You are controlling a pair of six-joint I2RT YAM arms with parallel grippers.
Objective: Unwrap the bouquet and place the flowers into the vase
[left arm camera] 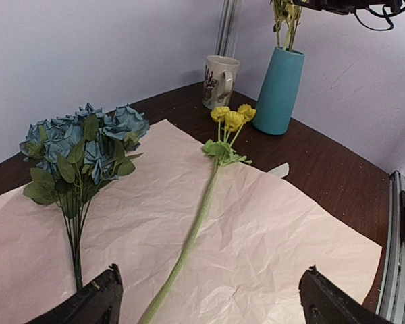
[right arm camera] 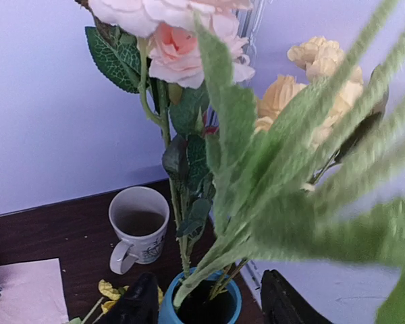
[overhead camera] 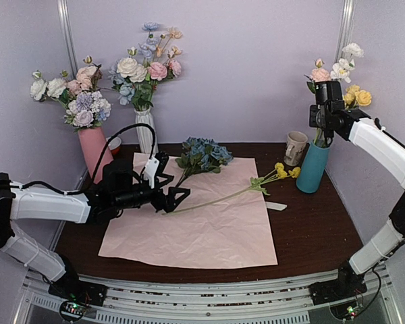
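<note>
L claw (overhead camera: 174,187) spread wide, well above pink paper (overhead camera: 209,233) on counter (overhead camera: 310,229); yellow-bloom stem (overhead camera: 216,199) & blue cluster (overhead camera: 204,154) lie loose on it. Far right, R claw (right arm camera: 209,273) apart above teal vase (overhead camera: 312,169), w/ pink, white & yellow flowers (overhead camera: 341,67) standing in it.

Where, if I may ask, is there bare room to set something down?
Free: pink paper nearer than the yellow flowers' stem; table right of the paper, before the teal vase. Crowded: back left, around pink vase and white vase.

Pale lilac walls (overhead camera: 256,67) enclose a dark brown wooden table (overhead camera: 310,229).
</note>
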